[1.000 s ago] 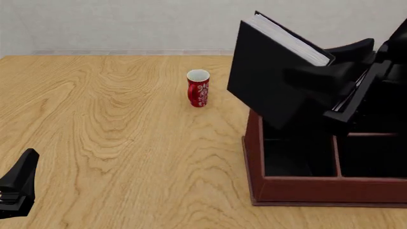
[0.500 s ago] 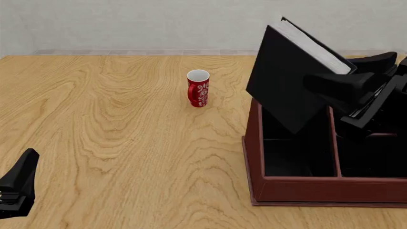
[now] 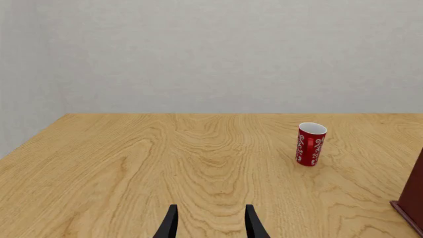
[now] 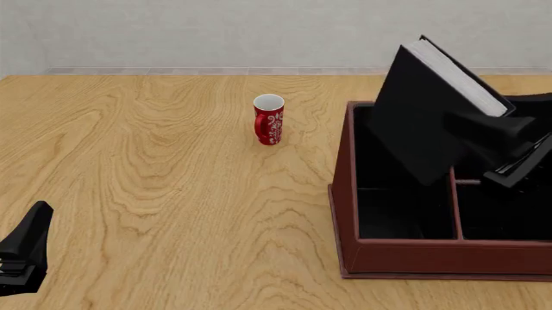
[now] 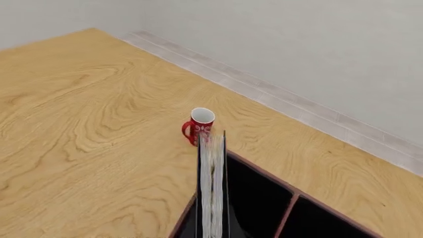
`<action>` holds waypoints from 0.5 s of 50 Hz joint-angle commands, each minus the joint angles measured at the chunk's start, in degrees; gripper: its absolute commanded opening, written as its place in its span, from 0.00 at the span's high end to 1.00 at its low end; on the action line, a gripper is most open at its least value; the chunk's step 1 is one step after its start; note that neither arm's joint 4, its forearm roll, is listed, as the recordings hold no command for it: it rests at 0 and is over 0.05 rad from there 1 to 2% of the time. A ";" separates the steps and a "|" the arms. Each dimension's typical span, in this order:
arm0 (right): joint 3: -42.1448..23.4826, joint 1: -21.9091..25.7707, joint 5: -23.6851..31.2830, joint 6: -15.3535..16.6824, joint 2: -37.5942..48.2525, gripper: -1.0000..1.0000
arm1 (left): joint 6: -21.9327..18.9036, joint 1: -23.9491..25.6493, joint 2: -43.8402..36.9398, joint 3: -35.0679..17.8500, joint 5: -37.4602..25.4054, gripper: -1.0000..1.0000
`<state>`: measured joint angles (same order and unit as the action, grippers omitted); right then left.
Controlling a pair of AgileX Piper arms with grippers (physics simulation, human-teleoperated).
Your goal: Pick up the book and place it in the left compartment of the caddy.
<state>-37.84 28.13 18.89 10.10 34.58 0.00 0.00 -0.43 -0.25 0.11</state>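
The black book (image 4: 423,119) with its white page block hangs tilted, its lower corner above the left compartment (image 4: 405,219) of the reddish-brown caddy (image 4: 343,194). My right gripper (image 4: 481,129) is shut on the book's right side, above the caddy. In the right wrist view the book's page edge (image 5: 211,188) stands upright over the caddy's dark inside (image 5: 258,198); the fingers themselves are hidden there. My left gripper (image 4: 26,248) rests low at the table's near left, open and empty, with its fingertips (image 3: 170,225) showing in the left wrist view.
A red mug (image 4: 269,119) with a white pattern stands on the table left of the caddy's far corner; it also shows in the left wrist view (image 3: 310,145) and the right wrist view (image 5: 200,124). A thin divider (image 4: 456,213) bounds the left compartment on its right.
My right gripper has carried the book to the right and lower, from above the caddy's left wall to over the left compartment. The left arm has not moved.
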 commanded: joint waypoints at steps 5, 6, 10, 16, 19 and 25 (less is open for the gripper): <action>2.24 -3.37 -1.23 -0.16 -1.82 1.00 | 0.00 0.00 0.00 0.00 0.00 0.00; 2.53 -3.38 -1.49 -0.30 -1.48 1.00 | 0.00 0.00 0.00 0.00 0.00 0.00; 3.16 -3.76 -1.97 -0.51 -1.42 1.00 | 0.00 0.00 0.00 0.00 0.00 0.00; 5.59 -4.43 -4.12 -1.99 -1.49 1.00 | 0.00 0.00 0.00 0.00 0.00 0.00; 6.49 -5.01 -4.98 -2.69 -1.94 1.00 | 0.00 0.00 0.00 0.00 0.00 0.00; 7.97 -5.73 -6.34 -2.73 -2.30 1.00 | 0.00 0.00 0.00 0.00 0.00 0.00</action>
<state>-31.68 23.76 14.88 9.43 33.07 0.00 0.00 -0.43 -0.25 0.11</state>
